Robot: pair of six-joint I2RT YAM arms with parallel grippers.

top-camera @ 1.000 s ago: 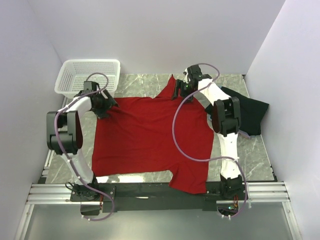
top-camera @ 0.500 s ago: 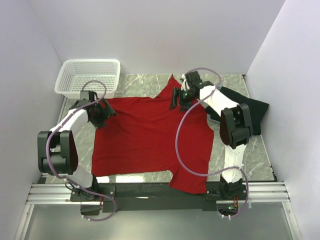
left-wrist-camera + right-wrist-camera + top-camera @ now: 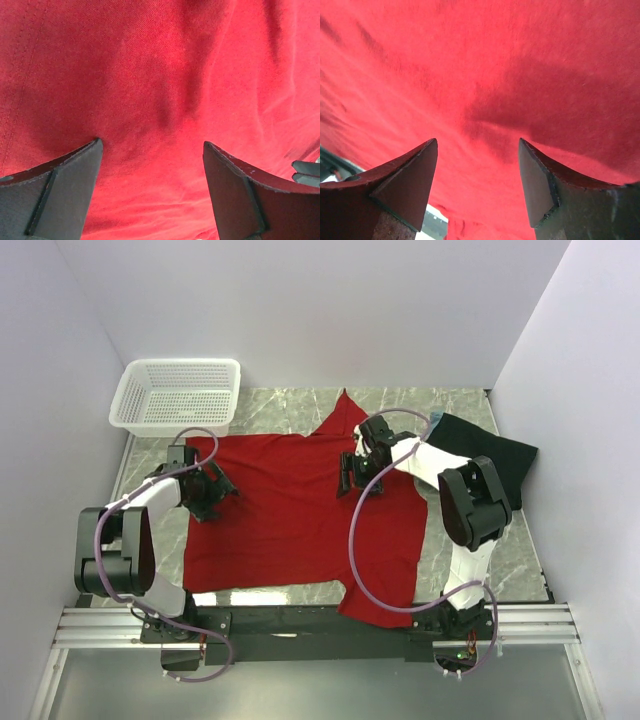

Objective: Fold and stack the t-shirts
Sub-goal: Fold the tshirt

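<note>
A bright red t-shirt (image 3: 290,515) lies spread flat over the middle of the table. It fills the left wrist view (image 3: 165,75) and the right wrist view (image 3: 485,65). My left gripper (image 3: 214,495) is open just above the shirt's left part, holding nothing. My right gripper (image 3: 352,475) is open just above the shirt's upper right part, holding nothing. A black t-shirt (image 3: 490,455) lies folded flat at the right, partly under the right arm. A small light blue edge (image 3: 436,419) shows beside it.
A white plastic mesh basket (image 3: 176,394) stands at the back left corner. The marble tabletop (image 3: 500,540) shows around the shirts. White walls close in at the back and both sides. The arm bases sit on a rail along the near edge.
Both grippers have moved toward me from the shirt's far edge, the left one down over the left part, the right one down over the body. The shirt lies as before.
</note>
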